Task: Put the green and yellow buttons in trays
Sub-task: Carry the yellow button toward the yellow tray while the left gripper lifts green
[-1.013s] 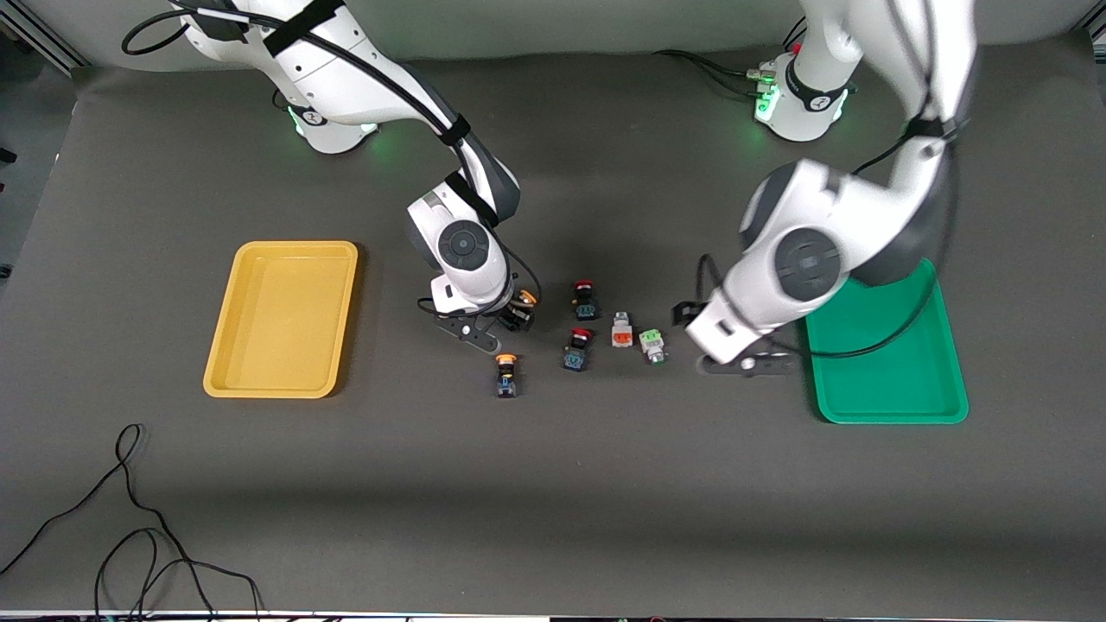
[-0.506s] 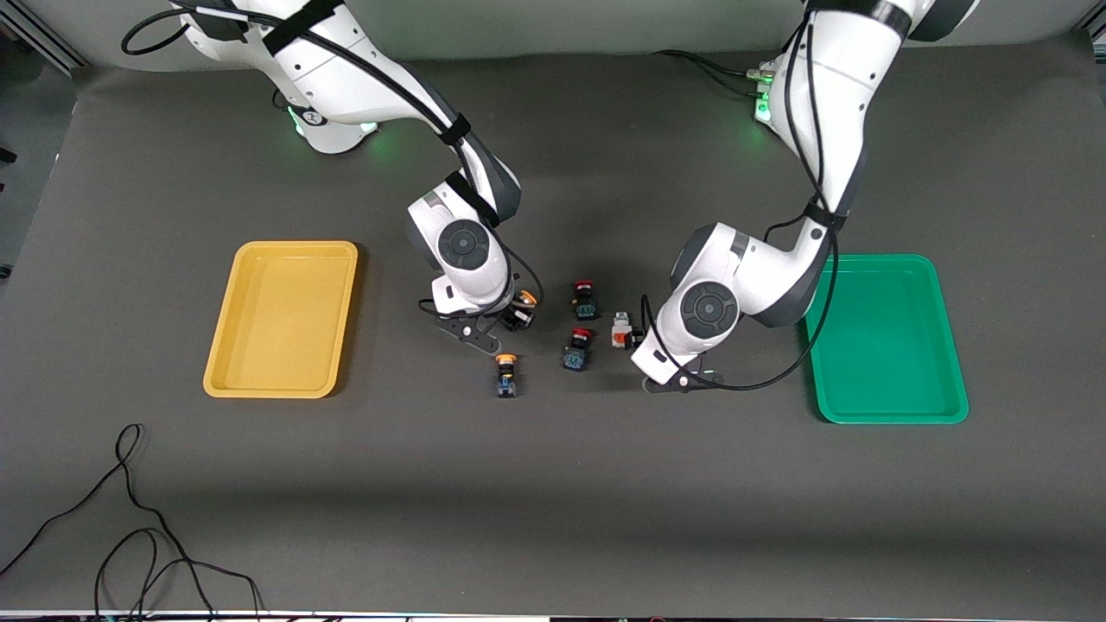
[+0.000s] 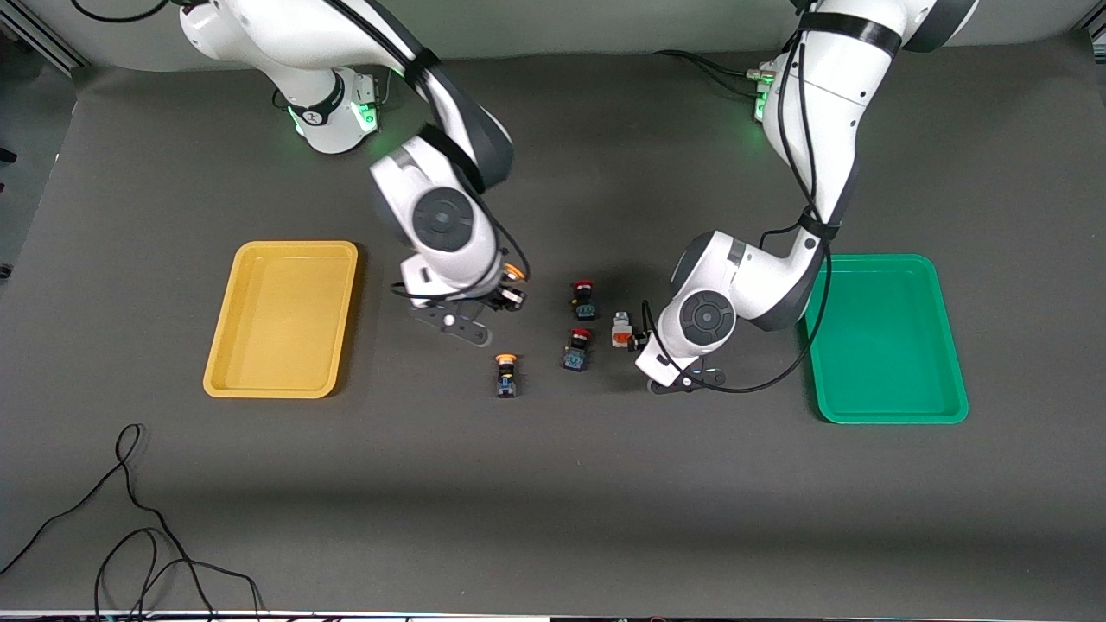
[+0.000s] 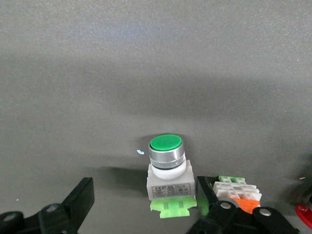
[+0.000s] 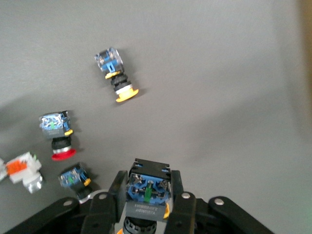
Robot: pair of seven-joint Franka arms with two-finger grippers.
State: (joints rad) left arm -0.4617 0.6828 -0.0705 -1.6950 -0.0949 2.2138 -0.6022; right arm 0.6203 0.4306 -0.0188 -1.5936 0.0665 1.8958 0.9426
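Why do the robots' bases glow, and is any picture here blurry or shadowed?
Front view: green lamps light both bases; a soft shadow band crosses the table nearer the camera. Left wrist view: sharp green button casting a shadow. Right wrist view: held yellow button fairly crisp, the rest slightly soft.

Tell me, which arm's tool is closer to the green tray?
Left. The left tool, open, is down around the green button beside the green tray. The right tool grips a yellow button nearer the yellow tray.

The front camera looks down on my table (image 3: 553,518) from high across it; my wrist cameras sit close, sharing its middle cluster of buttons (image 3: 581,324).
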